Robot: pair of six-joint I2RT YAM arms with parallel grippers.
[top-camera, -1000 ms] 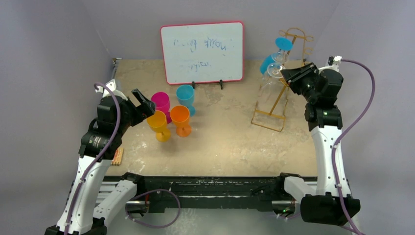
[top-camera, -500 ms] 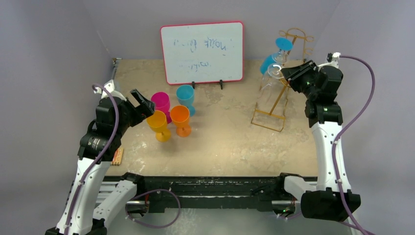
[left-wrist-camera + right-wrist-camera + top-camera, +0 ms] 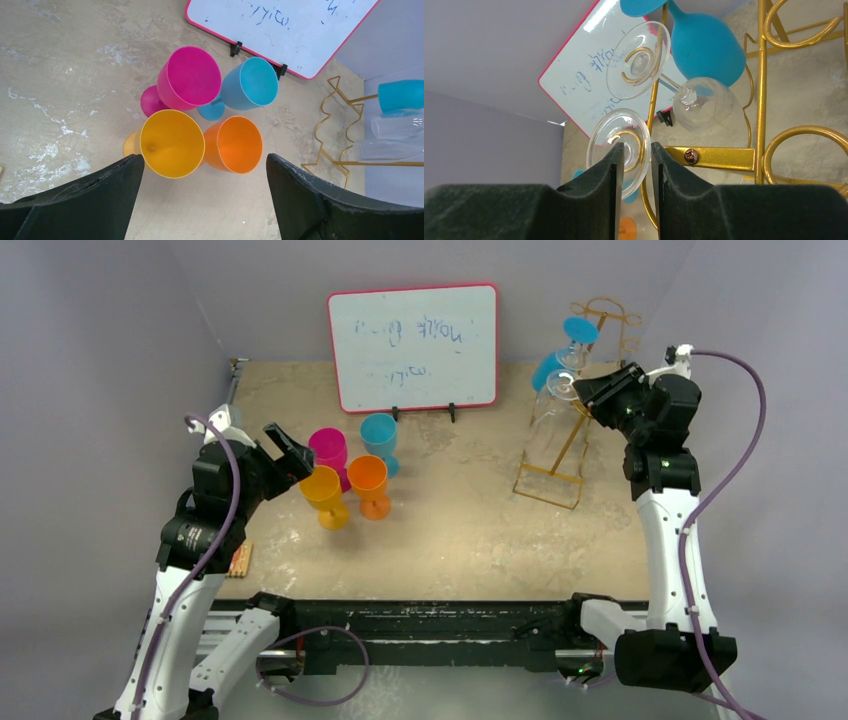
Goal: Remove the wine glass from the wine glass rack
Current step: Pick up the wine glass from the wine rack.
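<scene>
Extraction is the step in hand, at the far right of the bench (image 3: 450, 530), where the wine glass rack (image 3: 719, 155) stands. The right tool (image 3: 638, 150) is raised to the rack's upper hooks. Its jaws are drawn in to a narrow slot at the near edge of the foot of a clear wine glass (image 3: 619, 140) that hangs upside down from a curled hook. Only the foot's edge shows at that slot, with the stem beyond it, so I judge the tool not to be gripping the glass yet. The foot sits over the gold wire, so the glass has not been freed. A second clear glass (image 3: 639, 60) and a blue glass (image 3: 706, 45) hang just beside it, higher on the same side.

The next move calls for gripping the glass, then sliding the foot along the hook toward its open end, keeping the stem in line with the wire slot. Only then should the glass be drawn away from the rack. Pulling off-line could drag the light wire rack or knock the neighbouring glasses.

The left tool (image 3: 204, 160) is spread wide and holds nothing. It hangs over a cluster of coloured goblets (image 3: 172, 145) at the left of the bench, well apart from the rack.
</scene>
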